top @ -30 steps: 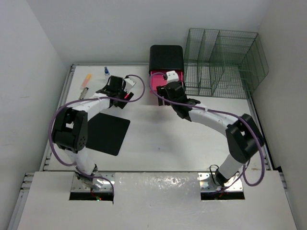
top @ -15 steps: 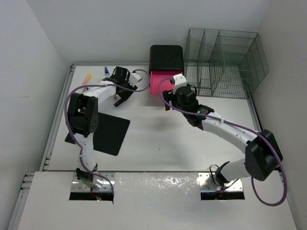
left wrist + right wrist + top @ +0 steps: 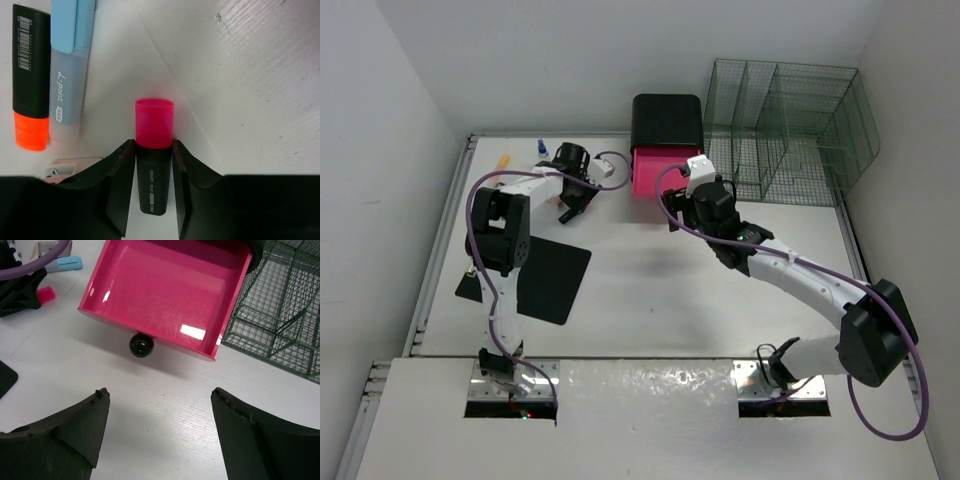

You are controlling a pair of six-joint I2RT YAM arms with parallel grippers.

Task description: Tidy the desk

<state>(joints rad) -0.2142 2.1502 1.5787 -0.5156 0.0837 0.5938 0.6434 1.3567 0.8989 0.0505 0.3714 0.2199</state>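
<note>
The left hand point(image 3: 154, 146) pinches a smooth black plastic highlighter point(image 3: 154, 120) with a translucent pink cap, lying on the flat white grained desk point(image 3: 250, 75). The right hand point(image 3: 160, 395) hangs spread above the desk, near a glossy pink drawer point(image 3: 165, 290).

White arms point(image 3: 800, 275), black joints point(image 3: 872, 335); purple cables point(image 3: 20, 272); black fingers point(image 3: 117, 175).

On the white flat table point(image 3: 165, 405): a black plastic highlighter with pink cap point(image 3: 154, 155), a black plastic highlighter with orange cap point(image 3: 31, 75) and white barcode, and a pale-blue and frosted-grey marker point(image 3: 70, 65). The glossy pink plastic drawer point(image 3: 165, 290) has a black round knob point(image 3: 141, 345). The wire mesh rack point(image 3: 280, 315) is green.
</note>
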